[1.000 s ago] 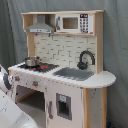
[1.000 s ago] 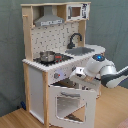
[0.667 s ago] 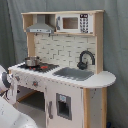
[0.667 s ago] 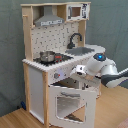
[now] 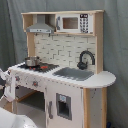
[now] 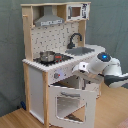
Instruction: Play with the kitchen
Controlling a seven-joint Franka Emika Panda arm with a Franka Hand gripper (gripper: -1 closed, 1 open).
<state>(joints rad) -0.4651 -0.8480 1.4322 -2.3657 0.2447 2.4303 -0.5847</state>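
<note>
The kitchen [image 5: 65, 75] [image 6: 55, 55] is a tall white and light-wood toy with a hood, a microwave, a black faucet [image 5: 86, 59], a grey sink [image 5: 74, 73] and a small pot [image 6: 47, 55] on the stove. In the second exterior view its windowed oven door [image 6: 72, 104] hangs open, tilted outward. My gripper [image 6: 81, 70] sits just above the door's top edge, in front of the knob panel. The white arm [image 6: 106, 67] reaches in from the second exterior view's right.
A grey curtain hangs behind the kitchen in both exterior views. The kitchen stands on a wooden floor [image 6: 15, 119]. A white part of the arm [image 5: 11, 119] fills the first exterior view's lower left corner.
The arm has drawn back slightly toward the second exterior view's right, and less of it shows in the first exterior view's lower left. The oven door stays open.
</note>
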